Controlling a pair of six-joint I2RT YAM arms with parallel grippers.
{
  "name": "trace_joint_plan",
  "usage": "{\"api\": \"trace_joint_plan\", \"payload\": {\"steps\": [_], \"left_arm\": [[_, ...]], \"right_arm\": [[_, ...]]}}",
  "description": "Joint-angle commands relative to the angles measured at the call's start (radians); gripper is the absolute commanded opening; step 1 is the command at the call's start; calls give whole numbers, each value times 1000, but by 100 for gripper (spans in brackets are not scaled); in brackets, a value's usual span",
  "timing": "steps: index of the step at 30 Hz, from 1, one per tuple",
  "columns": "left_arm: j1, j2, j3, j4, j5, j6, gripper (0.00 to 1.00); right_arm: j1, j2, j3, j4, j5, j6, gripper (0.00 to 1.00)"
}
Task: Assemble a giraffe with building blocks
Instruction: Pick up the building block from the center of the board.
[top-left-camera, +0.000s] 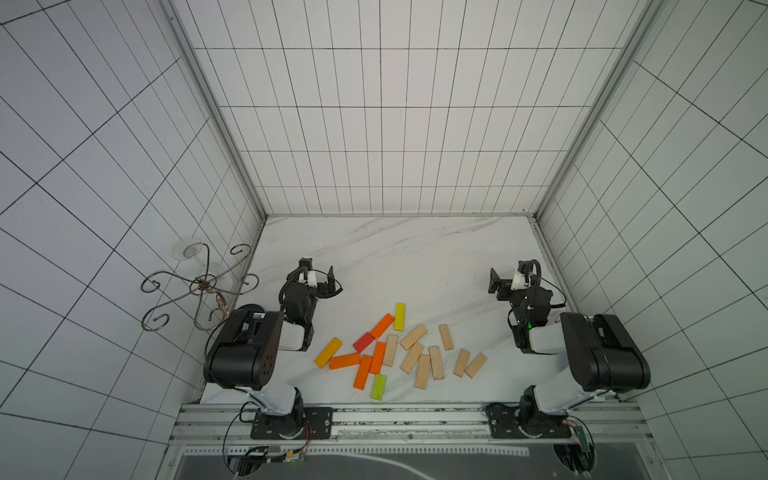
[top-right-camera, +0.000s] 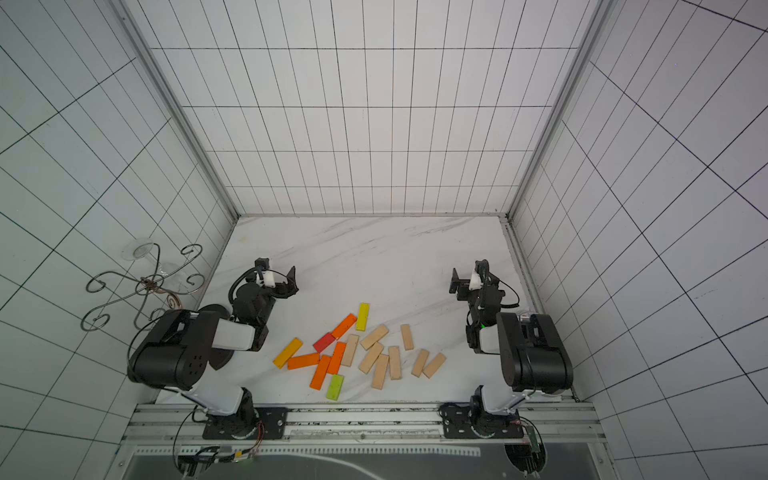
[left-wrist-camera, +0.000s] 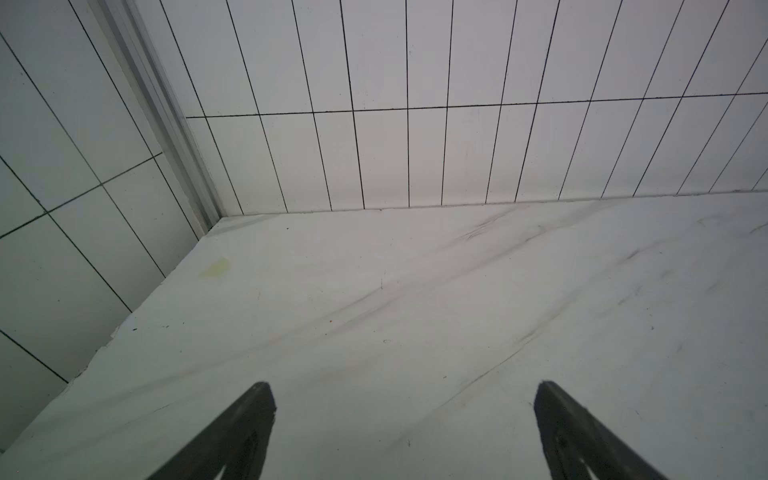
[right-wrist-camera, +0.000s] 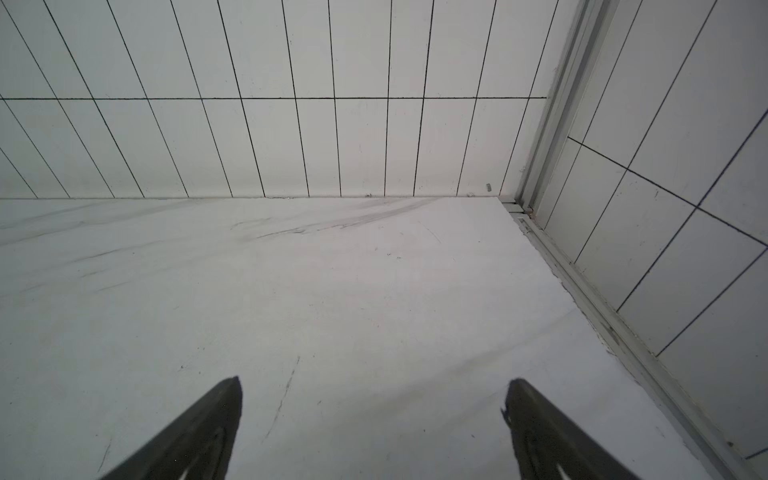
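Observation:
Building blocks lie scattered flat on the near middle of the marble table (top-left-camera: 395, 249). Among the coloured ones are a yellow block (top-left-camera: 400, 316), a red block (top-left-camera: 364, 342), several orange blocks (top-left-camera: 344, 361) and a green block (top-left-camera: 379, 387). To their right lie several plain wooden blocks (top-left-camera: 422, 371) (top-right-camera: 380, 371). My left gripper (top-left-camera: 319, 269) (top-right-camera: 277, 268) (left-wrist-camera: 403, 384) hovers open and empty, beyond and left of the pile. My right gripper (top-left-camera: 508, 270) (top-right-camera: 468, 272) (right-wrist-camera: 376, 380) is open and empty, beyond and right of it. No block shows in either wrist view.
Tiled walls close the table on three sides. A curly wire rack (top-left-camera: 195, 286) with a glass stands inside the left wall. An aluminium rail (top-left-camera: 415, 415) carrying both arm bases runs along the front edge. Bare marble stretches from the grippers to the back wall.

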Motion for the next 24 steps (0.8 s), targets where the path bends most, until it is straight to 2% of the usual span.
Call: {"api": "trace_joint_plan", "payload": {"steps": [1, 17, 24], "left_arm": [[3, -14, -5, -5, -10, -4, 97], [2, -14, -5, -5, -13, -4, 95], [2, -13, -5, -5, -12, -3, 97]], "right_arm": [[-7, -24, -36, 12, 12, 0, 100], [-6, -25, -36, 14, 12, 2, 100], [-6, -25, -36, 14, 12, 4, 99]]}}
